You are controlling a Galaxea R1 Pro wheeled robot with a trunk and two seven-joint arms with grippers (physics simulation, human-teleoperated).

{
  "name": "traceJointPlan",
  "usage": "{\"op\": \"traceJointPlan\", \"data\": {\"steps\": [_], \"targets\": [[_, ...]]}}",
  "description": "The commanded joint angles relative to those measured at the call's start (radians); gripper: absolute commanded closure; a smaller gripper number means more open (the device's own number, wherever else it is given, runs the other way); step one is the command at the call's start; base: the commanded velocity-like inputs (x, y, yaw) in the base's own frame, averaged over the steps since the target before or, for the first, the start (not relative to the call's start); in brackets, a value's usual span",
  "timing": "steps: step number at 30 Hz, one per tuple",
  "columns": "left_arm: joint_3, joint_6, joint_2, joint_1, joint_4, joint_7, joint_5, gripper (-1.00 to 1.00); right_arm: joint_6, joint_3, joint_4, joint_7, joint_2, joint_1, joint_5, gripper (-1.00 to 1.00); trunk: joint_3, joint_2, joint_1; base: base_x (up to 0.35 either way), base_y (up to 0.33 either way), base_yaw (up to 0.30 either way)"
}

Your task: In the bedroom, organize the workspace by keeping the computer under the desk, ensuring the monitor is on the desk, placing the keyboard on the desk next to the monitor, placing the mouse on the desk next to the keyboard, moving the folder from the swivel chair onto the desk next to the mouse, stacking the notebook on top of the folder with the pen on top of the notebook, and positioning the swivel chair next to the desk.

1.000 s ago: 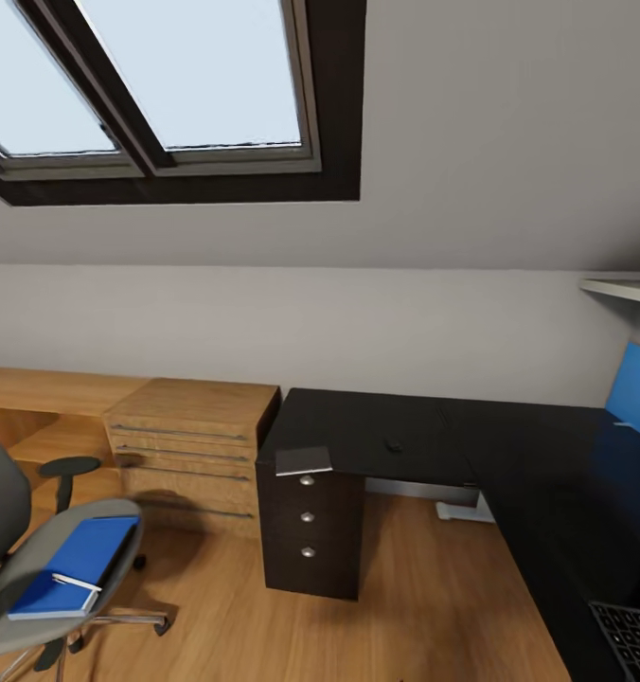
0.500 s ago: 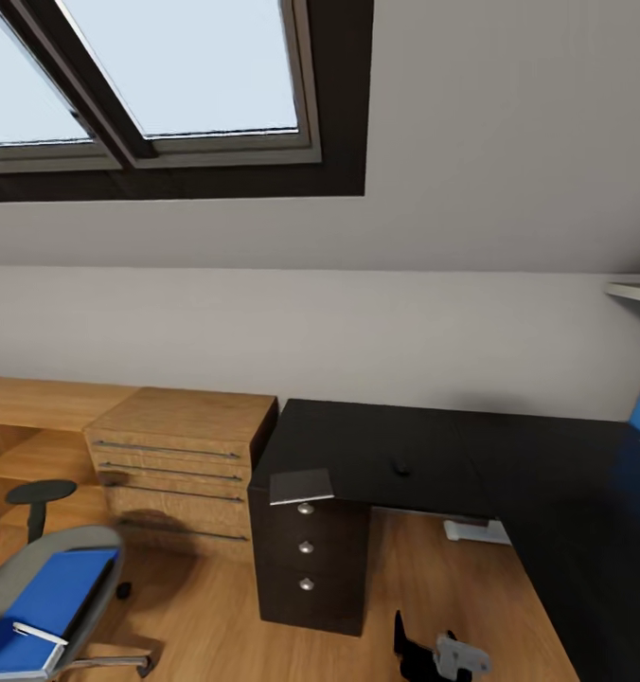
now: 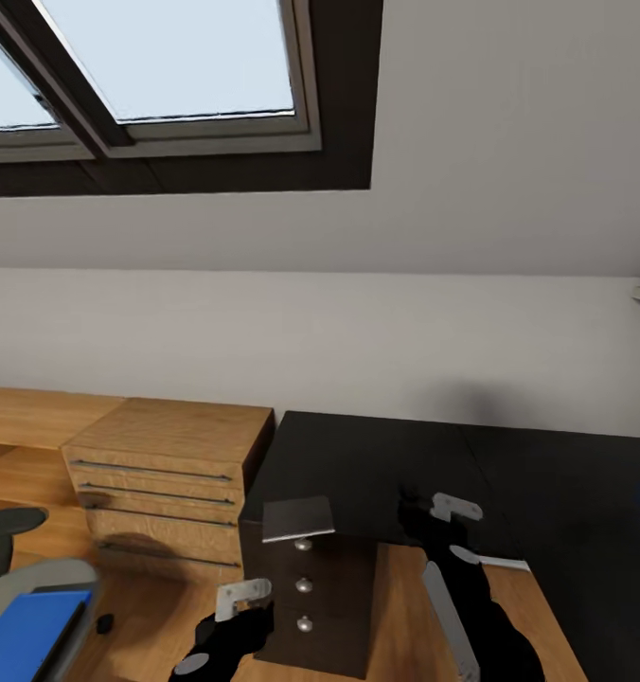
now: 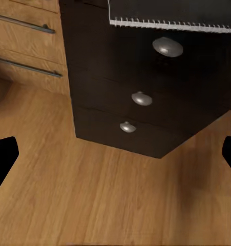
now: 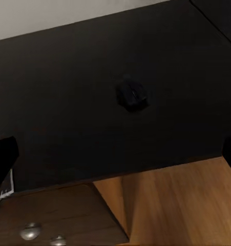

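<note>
The black desk (image 3: 509,474) runs from the middle to the right, with its drawer unit (image 3: 306,606) showing three silver knobs. On the desk corner above the drawers lies the dark notebook (image 3: 298,518), whose white spiral edge is clear in the left wrist view (image 4: 171,14). The small black mouse (image 5: 131,95) rests on the desktop in front of my right gripper (image 3: 424,516), which is open and empty (image 5: 115,159). My left gripper (image 3: 233,618) hangs open over the floor before the drawers (image 4: 115,159). The blue folder (image 3: 26,630) lies on the grey swivel chair (image 3: 36,580) at the lower left.
A light wooden chest (image 3: 159,474) with bar handles stands directly left of the desk against the wall. Wooden floor (image 4: 95,200) lies in front of the drawer unit and under the desktop. A skylight (image 3: 159,57) is set in the sloped ceiling.
The whole picture has shifted, so the camera moved closer and turned; chair and folder slid to the lower left corner. Both arms have risen into the head view, the right one over the desk.
</note>
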Motion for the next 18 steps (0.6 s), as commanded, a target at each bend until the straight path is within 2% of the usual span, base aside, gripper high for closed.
{"op": "traceJointPlan", "data": {"steps": [1,6,11,13,14,18], "targets": [[0.003,0.053,0.0,-0.001,-0.074,0.01,0.011,-1.0,0.031,-0.005,0.013,-0.019,-0.001,-0.037,-0.01,-1.0,-0.002,-0.001,0.001,0.322,0.0,0.0],[0.009,0.156,-0.009,-0.001,-0.212,0.009,0.013,-1.0,0.082,-0.046,0.069,-0.031,-0.007,-0.092,-0.011,-1.0,-0.002,-0.001,0.001,0.322,0.0,0.0],[0.013,0.187,-0.029,-0.001,-0.248,0.01,0.014,-1.0,0.098,-0.059,0.124,-0.032,-0.01,-0.108,-0.011,-1.0,-0.002,-0.001,0.001,0.321,0.0,0.0],[0.017,0.19,-0.03,-0.001,-0.251,0.01,0.014,-1.0,0.098,-0.059,0.134,-0.03,-0.011,-0.11,-0.011,-1.0,-0.002,-0.001,0.001,0.276,0.0,0.0],[0.029,0.193,-0.029,-0.001,-0.254,0.01,0.014,-1.0,0.097,-0.054,0.153,-0.029,-0.011,-0.111,-0.01,-1.0,-0.002,-0.001,0.001,0.113,0.0,0.0],[0.035,0.195,-0.028,-0.001,-0.256,0.01,0.015,-1.0,0.095,-0.036,0.191,-0.028,-0.013,-0.111,-0.009,-1.0,-0.002,-0.001,0.001,0.053,0.0,0.0]]}}
